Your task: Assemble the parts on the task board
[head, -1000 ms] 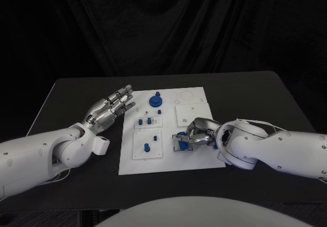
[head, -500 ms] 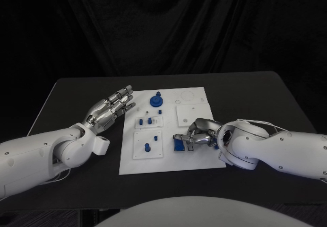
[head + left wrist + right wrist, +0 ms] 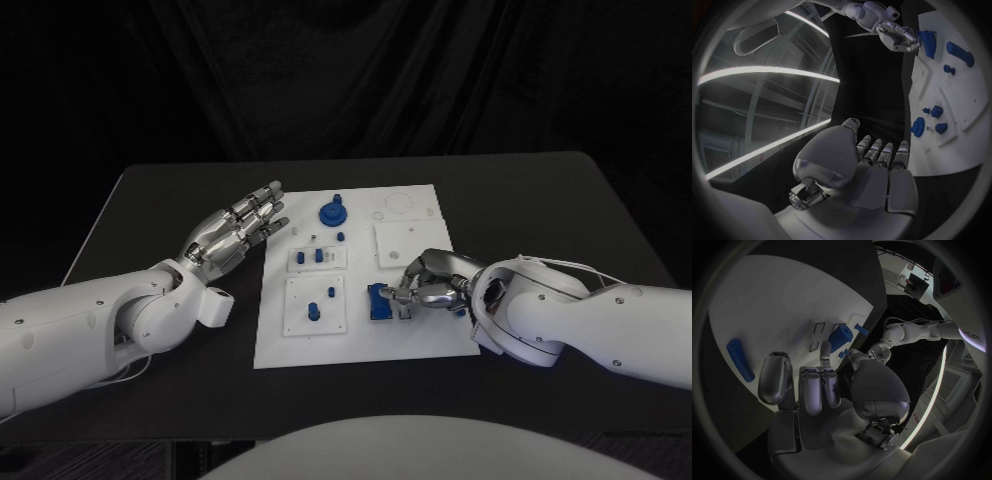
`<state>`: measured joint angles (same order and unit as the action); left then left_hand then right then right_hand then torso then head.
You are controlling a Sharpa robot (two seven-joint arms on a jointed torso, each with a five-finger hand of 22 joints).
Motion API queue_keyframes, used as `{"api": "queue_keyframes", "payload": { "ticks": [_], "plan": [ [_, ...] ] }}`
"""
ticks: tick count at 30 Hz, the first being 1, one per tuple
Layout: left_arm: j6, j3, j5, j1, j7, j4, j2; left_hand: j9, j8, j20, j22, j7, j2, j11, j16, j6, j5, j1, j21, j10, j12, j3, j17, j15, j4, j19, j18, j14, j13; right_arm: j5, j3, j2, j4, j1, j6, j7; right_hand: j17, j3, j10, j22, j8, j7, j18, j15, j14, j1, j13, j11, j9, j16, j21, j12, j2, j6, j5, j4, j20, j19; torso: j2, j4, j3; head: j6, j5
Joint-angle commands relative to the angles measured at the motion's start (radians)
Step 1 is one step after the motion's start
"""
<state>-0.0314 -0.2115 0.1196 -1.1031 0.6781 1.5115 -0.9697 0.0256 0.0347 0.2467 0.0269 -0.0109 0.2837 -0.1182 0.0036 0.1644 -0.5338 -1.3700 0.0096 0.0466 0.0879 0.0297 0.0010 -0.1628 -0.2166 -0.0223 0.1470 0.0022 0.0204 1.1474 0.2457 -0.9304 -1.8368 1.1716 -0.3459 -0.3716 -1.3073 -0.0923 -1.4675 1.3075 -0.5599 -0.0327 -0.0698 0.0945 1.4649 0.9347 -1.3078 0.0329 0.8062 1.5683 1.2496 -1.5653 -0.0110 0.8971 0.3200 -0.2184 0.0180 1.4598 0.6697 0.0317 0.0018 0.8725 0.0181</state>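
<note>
The white task board [image 3: 418, 342] lies mid-table. At its near right part my right hand [image 3: 433, 283] has a fingertip on a blue block [image 3: 379, 302] that sits on the board; in the right wrist view that blue block [image 3: 840, 337] shows just past my right hand's [image 3: 817, 390] fingertips. My left hand [image 3: 231, 230] hovers beside the board's left edge, fingers straight and apart, holding nothing. Blue parts stand on the board: a round knob [image 3: 333, 212], two short pegs [image 3: 307, 257] and a taller peg [image 3: 310, 313]. A blue cylinder [image 3: 741, 360] lies flat on the board.
The black table [image 3: 562, 200] runs wide on both sides of the board. In the left wrist view my left hand [image 3: 873, 165] is off the board's edge, with the board [image 3: 967, 95] and my right hand [image 3: 895, 30] beyond it.
My right hand has turned the blue block a little, so more of its blue face shows, and has eased slightly towards the near edge. The left hand has stayed put.
</note>
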Motion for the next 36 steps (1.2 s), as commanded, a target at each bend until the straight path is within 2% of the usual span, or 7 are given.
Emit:
{"api": "queue_keyframes", "payload": {
  "ticks": [1, 4, 5, 8, 11, 30, 36],
  "plan": [
    [-0.016, 0.001, 0.0, 0.002, 0.071, 0.0, 0.001, 0.001, -0.001, 0.007, 0.001, -0.007, -0.002, -0.005, -0.004, -0.002, -0.006, -0.01, 0.005, -0.004, 0.002, -0.007, -0.001, -0.006, 0.0, 0.003, 0.01, -0.002, 0.0, -0.008, -0.001, -0.007, -0.011, 0.001, -0.003, 0.026, -0.264, 0.009, -0.103, 0.169, -0.024, 0.003, -0.001, 0.001, 0.106, 0.015, -0.263, 0.005, 0.027, 0.003, 0.002, -0.005, 0.001, -0.005, 0.0, 0.007, -0.002, 0.006, -0.001, -0.0014, 0.0005, 0.0, -0.004],
    [-0.016, 0.001, 0.0, 0.003, 0.07, 0.0, 0.0, 0.001, -0.001, 0.007, 0.001, -0.007, -0.002, -0.005, -0.004, -0.003, -0.006, -0.01, 0.005, -0.004, 0.002, -0.008, -0.001, -0.006, 0.0, 0.003, 0.01, -0.002, 0.0, -0.009, 0.0, -0.013, -0.017, 0.001, 0.007, 0.027, -0.264, 0.027, -0.103, 0.169, -0.079, 0.011, -0.002, 0.006, 0.106, 0.029, -0.263, 0.012, 0.086, 0.003, 0.001, -0.005, 0.006, -0.016, -0.005, 0.01, -0.007, 0.006, -0.002, -0.0019, 0.0001, 0.0, -0.005],
    [-0.016, 0.001, 0.0, 0.003, 0.07, 0.0, -0.001, 0.001, -0.001, 0.008, 0.001, -0.007, -0.002, -0.005, -0.004, -0.003, -0.006, -0.01, 0.005, -0.004, 0.001, -0.011, -0.001, -0.007, 0.003, 0.003, 0.009, -0.002, 0.0, -0.009, 0.0, -0.014, -0.019, 0.001, 0.014, 0.025, -0.264, 0.037, -0.103, 0.169, -0.115, 0.017, -0.002, 0.01, 0.106, 0.037, -0.263, 0.016, 0.124, 0.003, 0.001, -0.005, 0.007, -0.02, -0.012, 0.012, -0.01, 0.006, -0.002, -0.0016, -0.0003, 0.0, -0.004],
    [-0.016, 0.001, 0.0, 0.003, 0.069, 0.0, 0.0, 0.001, -0.001, 0.008, 0.001, -0.007, -0.002, -0.005, -0.004, -0.003, -0.006, -0.01, 0.005, -0.004, 0.001, -0.011, -0.001, -0.007, 0.003, 0.003, 0.009, -0.002, 0.0, -0.009, 0.0, -0.014, -0.02, 0.001, 0.037, 0.019, -0.264, 0.063, -0.103, 0.169, -0.182, 0.027, -0.002, 0.018, 0.106, 0.044, -0.263, 0.026, 0.201, 0.003, 0.001, -0.005, 0.015, -0.041, -0.03, 0.006, -0.017, 0.007, -0.001, -0.0009, -0.0005, 0.0, -0.003],
    [-0.017, 0.001, 0.0, 0.004, 0.069, -0.001, 0.001, 0.001, -0.001, 0.008, 0.001, -0.007, -0.002, -0.005, -0.004, -0.003, -0.006, -0.01, 0.005, -0.004, 0.001, -0.011, -0.001, -0.007, 0.003, 0.003, 0.009, -0.002, 0.0, -0.009, 0.0, -0.011, -0.017, 0.001, 0.056, 0.014, -0.264, 0.072, -0.103, 0.169, -0.206, 0.031, -0.002, 0.021, 0.106, 0.049, -0.263, 0.03, 0.228, 0.003, 0.001, -0.005, 0.019, -0.044, -0.038, 0.004, -0.02, 0.006, 0.0, 0.0006, -0.0006, 0.0, -0.003],
    [-0.025, 0.001, 0.0, 0.005, 0.06, -0.004, 0.003, 0.001, -0.001, 0.009, 0.002, -0.008, -0.002, -0.006, -0.004, -0.003, -0.004, -0.009, 0.005, -0.004, 0.002, -0.014, -0.001, -0.009, 0.004, 0.002, 0.009, -0.002, 0.0, -0.009, 0.001, 0.001, 0.0, 0.0, 0.077, 0.01, -0.264, 0.089, -0.103, 0.168, -0.237, 0.038, -0.002, 0.027, 0.106, 0.051, -0.263, 0.036, 0.266, 0.003, -0.002, -0.005, 0.026, -0.047, -0.056, -0.004, -0.025, 0.006, 0.002, 0.002, -0.0016, 0.0, -0.003],
    [-0.028, 0.001, 0.0, 0.006, 0.059, -0.006, 0.005, 0.001, -0.001, 0.009, 0.002, -0.008, -0.002, -0.006, -0.004, -0.003, -0.004, -0.009, 0.005, -0.004, 0.002, -0.014, -0.001, -0.009, 0.004, 0.002, 0.009, -0.002, 0.0, -0.003, 0.001, 0.005, 0.008, 0.0, 0.079, 0.001, -0.264, 0.085, -0.103, 0.168, -0.245, 0.042, -0.002, 0.03, 0.106, 0.1, -0.263, 0.039, 0.284, 0.003, -0.003, -0.005, 0.026, -0.056, -0.037, 0.026, -0.029, 0.005, 0.002, 0.0026, -0.0016, 0.0, -0.006]
  ]
}}
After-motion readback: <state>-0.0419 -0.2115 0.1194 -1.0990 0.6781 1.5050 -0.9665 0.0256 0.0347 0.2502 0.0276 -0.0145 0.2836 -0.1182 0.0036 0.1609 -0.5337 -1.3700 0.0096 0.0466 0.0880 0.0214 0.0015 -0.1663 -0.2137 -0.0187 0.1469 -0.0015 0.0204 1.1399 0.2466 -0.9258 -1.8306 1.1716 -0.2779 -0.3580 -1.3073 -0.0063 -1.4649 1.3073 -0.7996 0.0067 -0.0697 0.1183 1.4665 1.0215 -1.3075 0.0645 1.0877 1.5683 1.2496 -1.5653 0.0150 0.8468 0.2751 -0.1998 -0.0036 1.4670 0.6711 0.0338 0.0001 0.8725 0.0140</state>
